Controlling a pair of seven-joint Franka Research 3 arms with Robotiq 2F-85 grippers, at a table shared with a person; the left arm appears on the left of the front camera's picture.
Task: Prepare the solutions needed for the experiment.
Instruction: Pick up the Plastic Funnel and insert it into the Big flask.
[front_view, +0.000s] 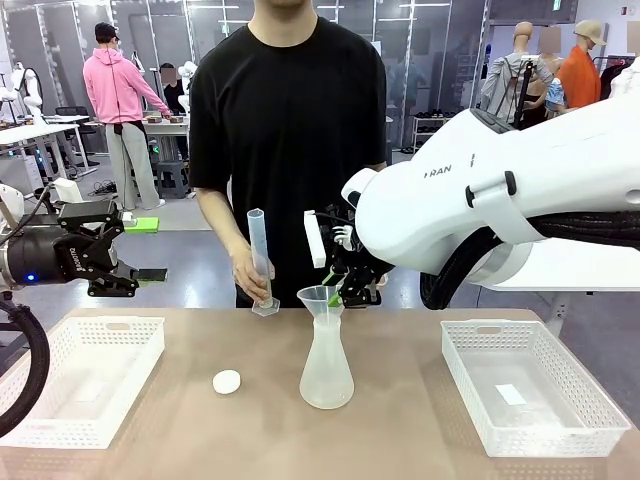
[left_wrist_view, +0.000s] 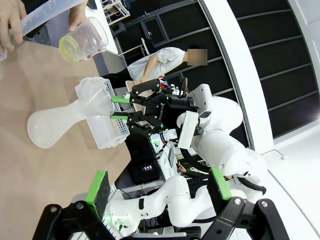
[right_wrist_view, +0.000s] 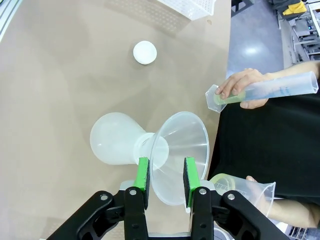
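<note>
Right claw (right_wrist_view: 166, 181): pads partly apart, astride funnel (right_wrist_view: 186, 134) rim, contact unclear | left claw (front_view: 122, 255): spread wide, empty

White right arm (front_view: 500, 200); black right hand (right_wrist_view: 166, 165), green pads (right_wrist_view: 143, 182).

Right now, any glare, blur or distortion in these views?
Front view: even light, sharp, shadows faint around the flask. Left wrist view: rolled sideways, fisheye bows the wall panels. Right wrist view: funnel crisp, glare spot on the floor.
</note>
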